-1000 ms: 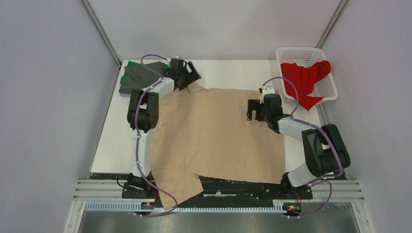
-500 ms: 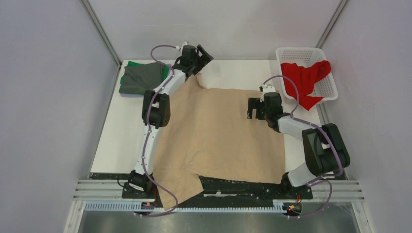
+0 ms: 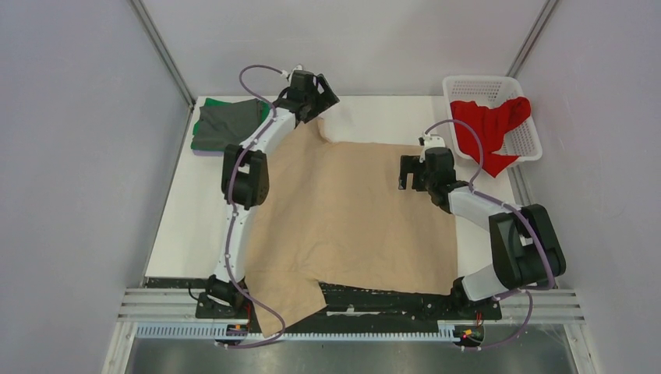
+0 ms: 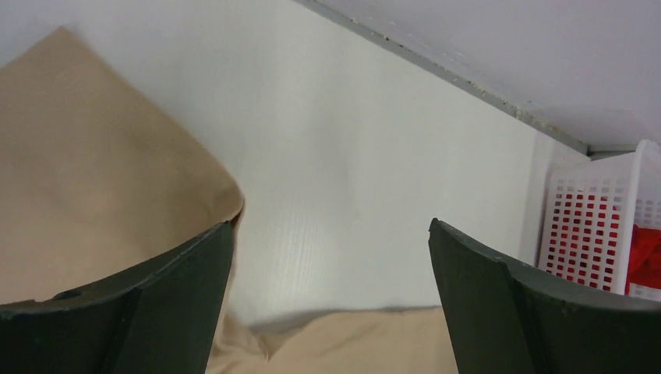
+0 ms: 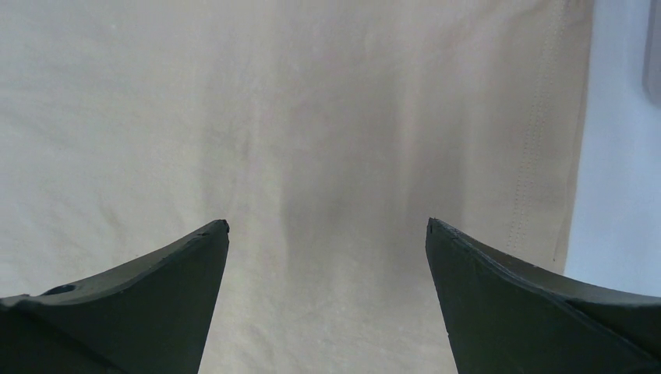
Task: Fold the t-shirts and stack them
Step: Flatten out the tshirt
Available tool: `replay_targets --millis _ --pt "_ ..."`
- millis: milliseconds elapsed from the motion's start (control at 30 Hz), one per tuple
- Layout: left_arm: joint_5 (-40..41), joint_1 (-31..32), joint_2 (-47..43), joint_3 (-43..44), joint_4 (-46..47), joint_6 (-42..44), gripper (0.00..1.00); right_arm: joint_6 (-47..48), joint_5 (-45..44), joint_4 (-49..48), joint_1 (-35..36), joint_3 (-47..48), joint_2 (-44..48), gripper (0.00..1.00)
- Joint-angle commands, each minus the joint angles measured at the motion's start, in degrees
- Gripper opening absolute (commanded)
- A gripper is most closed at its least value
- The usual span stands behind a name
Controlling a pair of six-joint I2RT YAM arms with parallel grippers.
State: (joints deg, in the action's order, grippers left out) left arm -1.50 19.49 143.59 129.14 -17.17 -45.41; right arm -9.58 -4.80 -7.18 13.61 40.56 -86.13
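Lying flat on white table [image 3: 390,117]: large beige cloth t-shirt [image 3: 351,210]; left gripper [image 4: 329,224] at its far corner, right gripper [image 5: 326,224] above it, both spread-fingered, empty.

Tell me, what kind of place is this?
Probably a robot lab test booth: two arms bolted to a white table, plain grey walls around it, and a beige t-shirt laid out for folding.

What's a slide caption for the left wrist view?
Open left gripper over white table, beige t-shirt corner beside it, basket at frame edge.
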Motion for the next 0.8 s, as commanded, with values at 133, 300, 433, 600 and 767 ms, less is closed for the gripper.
replay_targets --millis 133,300,433,600,767 --pt "9.4 1.5 -22.3 -19.9 -5.9 8.5 1.0 -1.8 -0.3 1.7 -0.2 -1.3 3.3 0.98" --pt "8.6 2.0 -24.4 -28.8 -2.6 5.8 1.0 -1.9 -0.3 1.1 -0.2 -3.4 5.0 0.98" --pt "5.6 2.3 -20.3 -27.9 1.0 2.7 1.0 -1.6 -0.6 0.6 -0.2 -4.0 5.6 0.98" --pt "4.5 3.6 -12.6 -20.1 1.6 -0.5 1.0 -1.5 -2.5 0.8 -0.1 -4.5 6.6 0.98" --pt "-0.2 4.8 -3.3 -10.2 5.2 -4.9 1.0 -1.3 -5.8 0.8 -0.2 -5.5 9.3 0.98"
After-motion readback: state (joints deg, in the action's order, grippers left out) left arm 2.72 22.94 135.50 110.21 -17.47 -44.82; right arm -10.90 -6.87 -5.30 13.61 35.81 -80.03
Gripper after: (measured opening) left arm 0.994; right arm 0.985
